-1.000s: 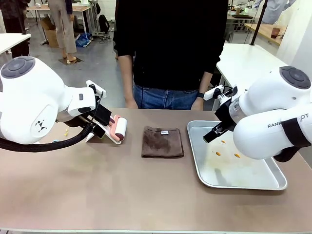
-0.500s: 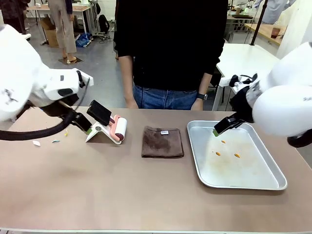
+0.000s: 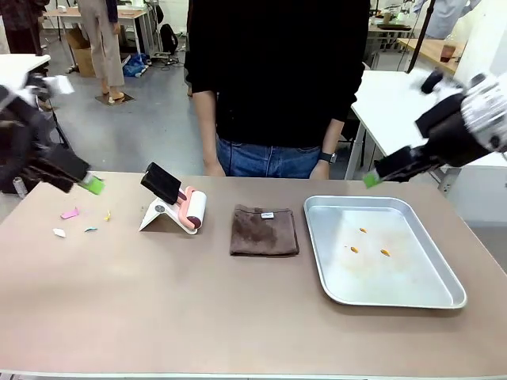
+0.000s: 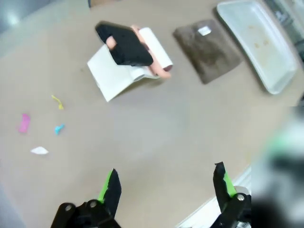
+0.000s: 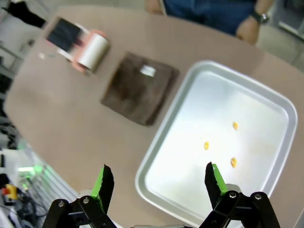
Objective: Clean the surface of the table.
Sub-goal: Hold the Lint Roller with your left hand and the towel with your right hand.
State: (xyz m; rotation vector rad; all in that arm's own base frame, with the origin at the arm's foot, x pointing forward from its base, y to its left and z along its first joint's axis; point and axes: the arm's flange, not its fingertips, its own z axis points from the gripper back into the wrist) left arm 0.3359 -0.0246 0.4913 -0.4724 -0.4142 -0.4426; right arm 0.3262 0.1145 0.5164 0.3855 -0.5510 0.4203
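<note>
Four small paper scraps (image 3: 70,214) are lying on the table (image 3: 198,317), which is stretching across the foreground towards the standing person. We are judging the cleaning as not yet begun. Near the scraps a lint roller (image 3: 192,212) is resting on its stand. Further along we are noting a folded brown cloth (image 3: 264,230) and a metal tray (image 3: 396,299) holding orange crumbs (image 3: 354,249). Left gripper (image 4: 166,170) and right gripper (image 5: 157,167) are hanging above the top, jaws spread wide, gripping nothing. Scrap pickup is remaining.
</note>
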